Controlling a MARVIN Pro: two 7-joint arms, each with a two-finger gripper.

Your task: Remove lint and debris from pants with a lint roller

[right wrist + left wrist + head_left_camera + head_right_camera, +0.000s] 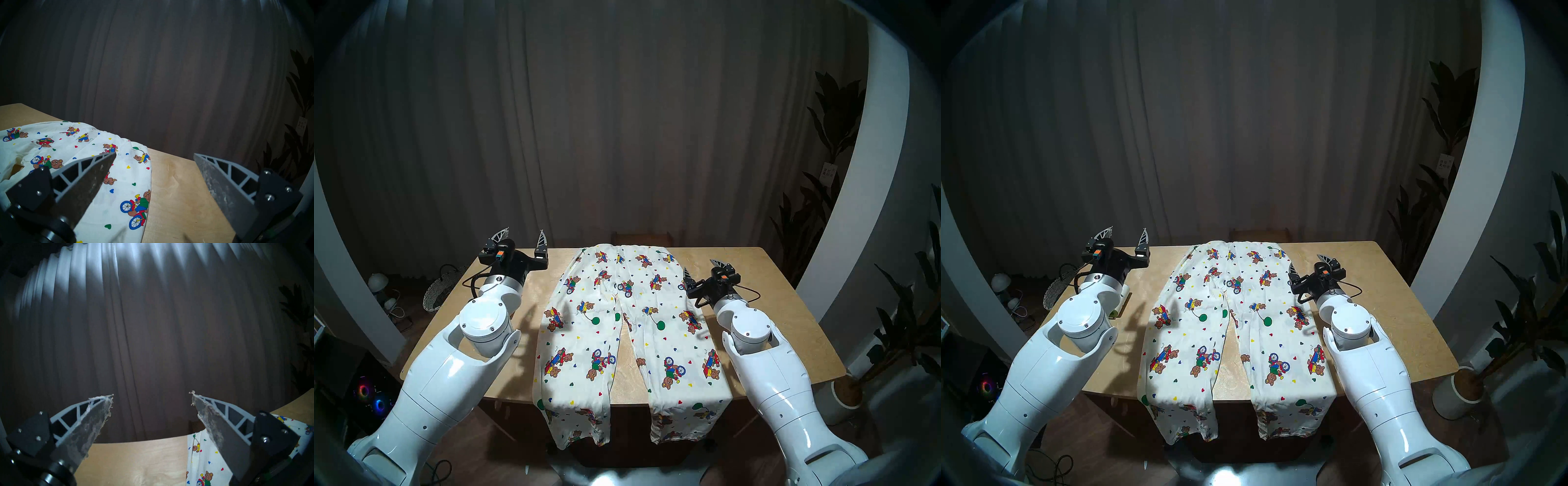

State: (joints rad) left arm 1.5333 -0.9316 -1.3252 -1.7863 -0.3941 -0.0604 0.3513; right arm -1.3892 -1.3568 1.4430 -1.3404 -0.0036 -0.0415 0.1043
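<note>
Both trouser legs of the pants [599,342] are hanging over the near edge of the table [782,339], and the waist is lying at the far edge. Beside them the left gripper [525,239] and the right gripper [701,271] are hovering with jaws spread apart, holding nothing. Under the left arm, a white and green object [1120,302], half hidden, is resting on the table. Behind, a curtain [619,118] is hanging.
</note>
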